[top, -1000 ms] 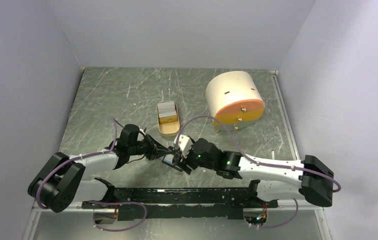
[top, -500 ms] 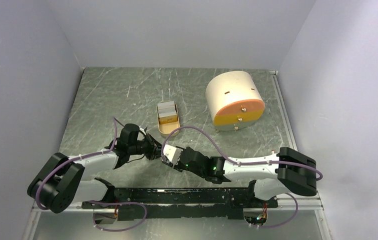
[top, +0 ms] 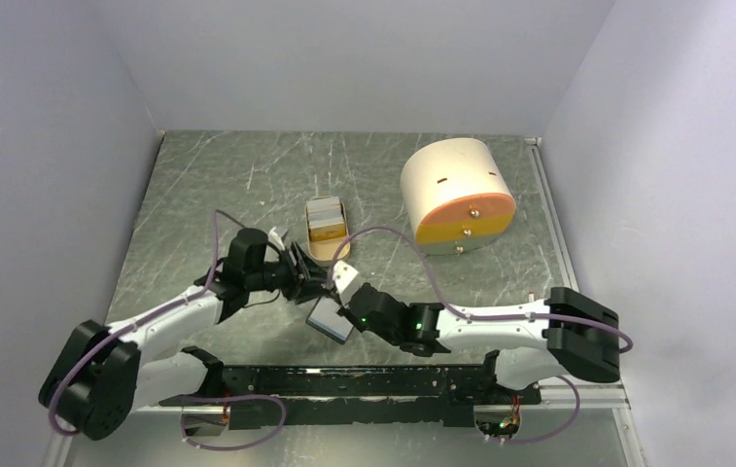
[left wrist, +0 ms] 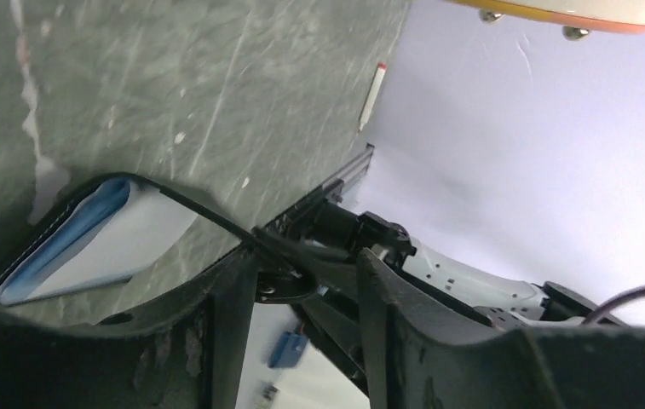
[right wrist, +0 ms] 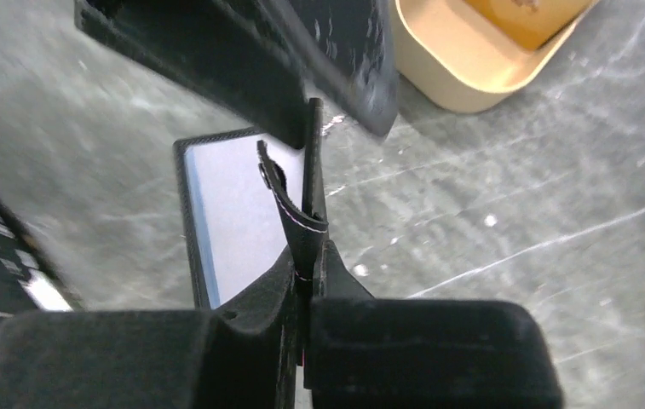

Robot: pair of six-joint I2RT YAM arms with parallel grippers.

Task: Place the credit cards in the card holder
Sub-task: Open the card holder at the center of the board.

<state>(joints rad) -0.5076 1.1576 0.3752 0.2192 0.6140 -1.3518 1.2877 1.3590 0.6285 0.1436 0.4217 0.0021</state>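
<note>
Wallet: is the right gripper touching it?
Touching. The right wrist view shows the right gripper pinched shut on a thin black flap of the wallet, with no gap between them.

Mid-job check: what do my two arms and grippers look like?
The left arm and right arm have white links, bulky black joints and a looping purple cable each. The left gripper and right gripper are matte black. Small green lights glow on the right arm.

a lab test booth (plain pale walls [top: 344,58]) around a grey-green marble-patterned table [top: 208,185].
</note>
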